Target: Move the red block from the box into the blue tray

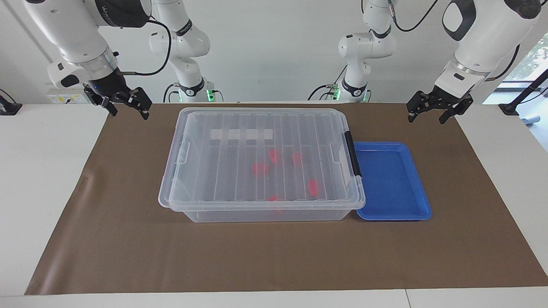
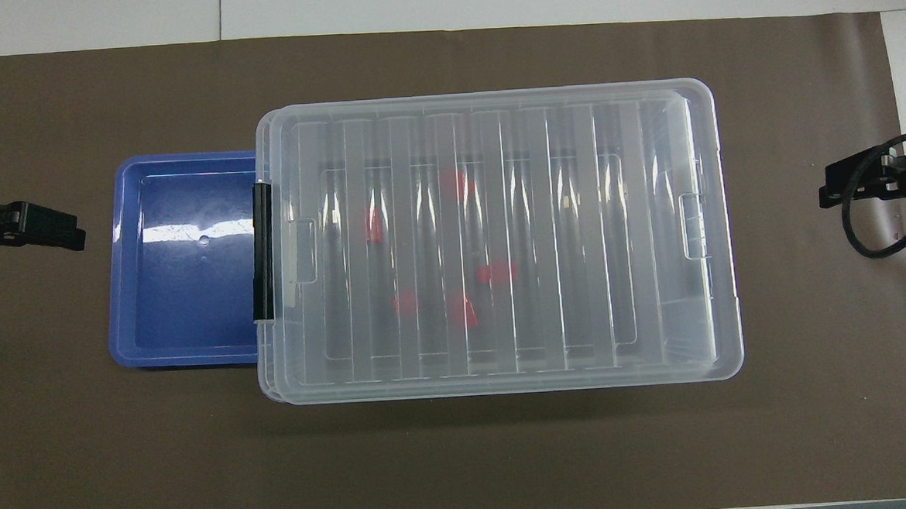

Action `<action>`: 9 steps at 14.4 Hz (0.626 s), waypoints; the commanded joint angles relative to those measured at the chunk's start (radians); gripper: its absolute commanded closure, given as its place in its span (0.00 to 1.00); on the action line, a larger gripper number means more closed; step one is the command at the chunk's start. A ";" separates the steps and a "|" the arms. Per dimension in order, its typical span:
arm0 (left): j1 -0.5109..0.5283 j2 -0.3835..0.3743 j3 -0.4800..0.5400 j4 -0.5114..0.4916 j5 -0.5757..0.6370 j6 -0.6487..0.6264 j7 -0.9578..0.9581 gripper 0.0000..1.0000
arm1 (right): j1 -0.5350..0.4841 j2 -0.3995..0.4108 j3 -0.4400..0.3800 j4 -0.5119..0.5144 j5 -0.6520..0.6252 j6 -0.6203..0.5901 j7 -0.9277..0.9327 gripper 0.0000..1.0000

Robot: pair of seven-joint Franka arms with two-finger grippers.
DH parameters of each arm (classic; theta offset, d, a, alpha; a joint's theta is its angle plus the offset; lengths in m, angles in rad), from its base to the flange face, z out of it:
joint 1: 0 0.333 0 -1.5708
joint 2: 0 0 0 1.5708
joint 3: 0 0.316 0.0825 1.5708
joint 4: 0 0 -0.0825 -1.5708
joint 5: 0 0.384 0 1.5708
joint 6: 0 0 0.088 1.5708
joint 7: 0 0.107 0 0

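Facing view: clear ribbed-lidded plastic box (image 1: 261, 164) sits shut, so your small red plastic blocks (image 1: 260, 168) stay sealed inside. Left claw (image 1: 439, 112) and right claw (image 1: 126, 105) hang wide apart, clear of the box.

Overhead view: shallow blue plastic tray (image 2: 185, 330) touches the box's black latch (image 2: 262, 251) end, empty, a short carry once you unlatch.

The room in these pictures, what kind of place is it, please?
Most likely a robotics lab, set up for testing. Two white arms, the left claw and right claw waiting above a table with a brown mat, stand by a staged lidded box and blue tray.
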 commanded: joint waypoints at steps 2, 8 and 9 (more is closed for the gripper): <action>-0.008 -0.013 0.011 -0.003 -0.010 -0.012 0.005 0.00 | -0.003 0.000 0.004 -0.003 -0.006 0.016 -0.019 0.00; -0.008 -0.013 0.011 -0.003 -0.010 -0.012 0.005 0.00 | 0.003 -0.007 0.008 -0.033 0.011 0.082 -0.001 0.00; -0.008 -0.013 0.011 -0.003 -0.010 -0.012 0.005 0.00 | 0.004 -0.015 0.013 -0.050 0.018 0.101 0.022 0.00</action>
